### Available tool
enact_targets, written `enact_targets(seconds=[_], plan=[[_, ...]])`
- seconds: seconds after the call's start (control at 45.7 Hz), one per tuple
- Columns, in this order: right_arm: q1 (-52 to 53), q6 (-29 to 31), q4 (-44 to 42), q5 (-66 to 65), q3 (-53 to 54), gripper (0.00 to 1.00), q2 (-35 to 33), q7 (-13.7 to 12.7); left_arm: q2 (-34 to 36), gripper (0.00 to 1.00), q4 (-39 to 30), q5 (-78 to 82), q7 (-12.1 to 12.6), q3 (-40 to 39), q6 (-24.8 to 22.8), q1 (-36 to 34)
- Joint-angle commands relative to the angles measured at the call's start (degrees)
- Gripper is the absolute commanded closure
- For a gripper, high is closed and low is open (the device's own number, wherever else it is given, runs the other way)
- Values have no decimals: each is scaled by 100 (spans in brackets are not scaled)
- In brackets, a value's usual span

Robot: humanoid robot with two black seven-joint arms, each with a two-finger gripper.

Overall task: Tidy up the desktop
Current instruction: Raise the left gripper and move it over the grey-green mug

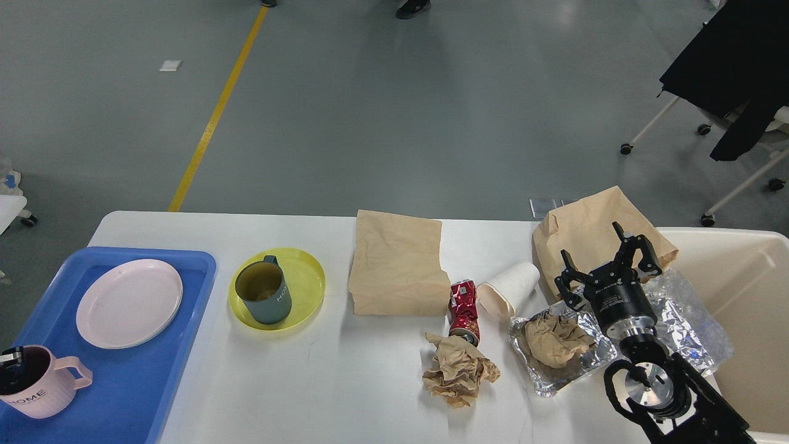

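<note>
The white desktop (pixel 296 382) carries litter on its right half: a flat brown paper bag (pixel 397 265), a crushed red can (pixel 464 311), a tipped white paper cup (pixel 508 288), a crumpled brown paper ball (pixel 459 370), and a foil tray (pixel 564 354) holding crumpled paper. My right gripper (pixel 607 264) hovers open over a second brown bag (pixel 585 231) and the foil. At the left edge a dark fingertip (pixel 9 357) of my left gripper sits inside the rim of a pink mug (pixel 43 382), gripping it over the blue tray (pixel 123 376).
A pink plate (pixel 129 302) lies on the blue tray. A dark green mug (pixel 264 293) stands on a yellow plate (pixel 305 277). A cream bin (pixel 746 308) sits at the table's right end, with loose foil (pixel 687 320) beside it. Chairs stand at the far right.
</note>
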Motion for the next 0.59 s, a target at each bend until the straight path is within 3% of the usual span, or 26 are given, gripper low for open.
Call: enact_targets(seconds=[0.0,0.197,0.569], plan=[[0,0,0,0,0,0,0,-1,0,21,-11,-125,27,55,10,18],[0,0,0,0,0,0,0,-1,18,13,-46,-125,10,55,-16,18],[0,0,9,0,0,0,0,-1,228,10,-370,-125,36,151,-209,-307]])
